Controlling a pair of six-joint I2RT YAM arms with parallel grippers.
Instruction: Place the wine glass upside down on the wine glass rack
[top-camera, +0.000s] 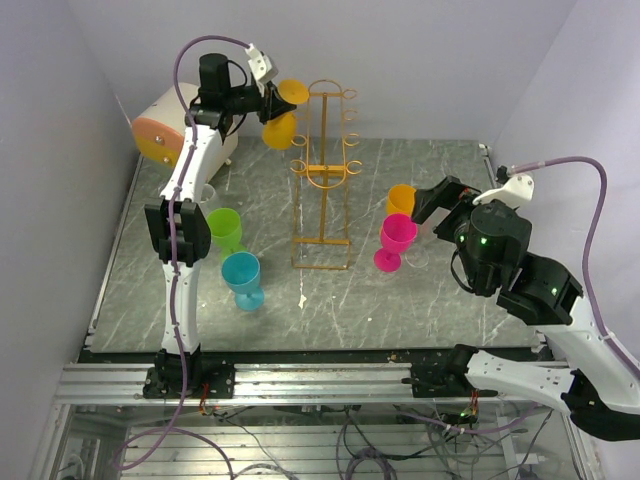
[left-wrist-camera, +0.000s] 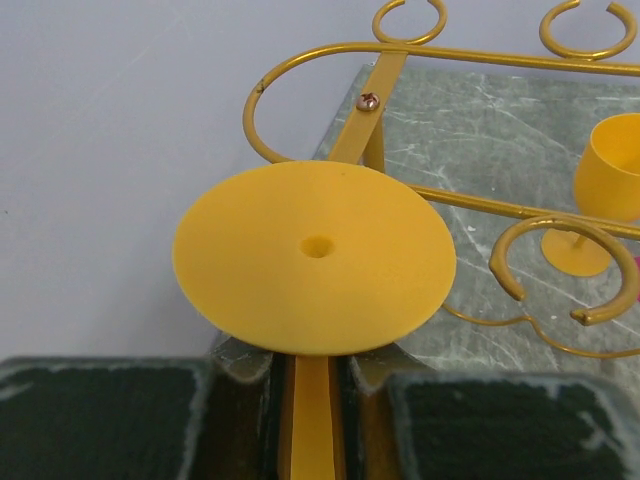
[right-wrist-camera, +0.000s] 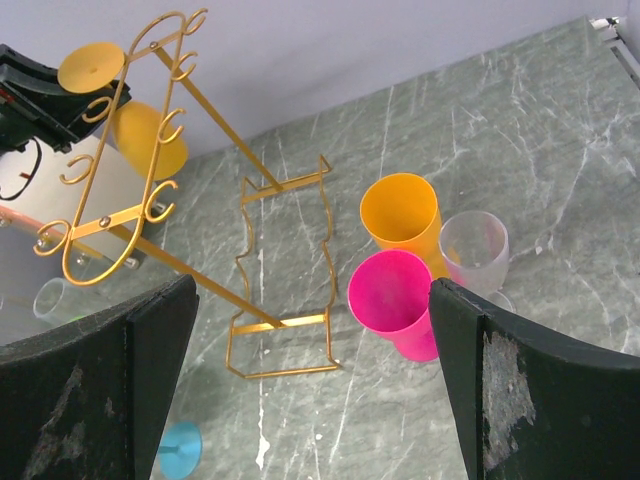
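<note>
Grey marble tabletop (top-camera: 400, 300), pale walls.
Top view: wine glass rack (top-camera: 323, 175) stands centre, toward far edge. Left claw (top-camera: 268, 105) grips yellow wine glass (top-camera: 281, 130), foot up, beside rack's upper left.
Left wrist: pads (left-wrist-camera: 100, 420) clamped on stem.
Right wrist: right claw (right-wrist-camera: 312, 290) spread wide, holding nothing, above pink glass (right-wrist-camera: 395, 300).

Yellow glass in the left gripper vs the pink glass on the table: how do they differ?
Pose: the yellow glass is foot-up, bowl-down; the pink glass stands upright.
Support: yellow is held in the air by the left gripper beside the rack top; pink rests on the table.
Both are opaque stemmed glasses.
</note>
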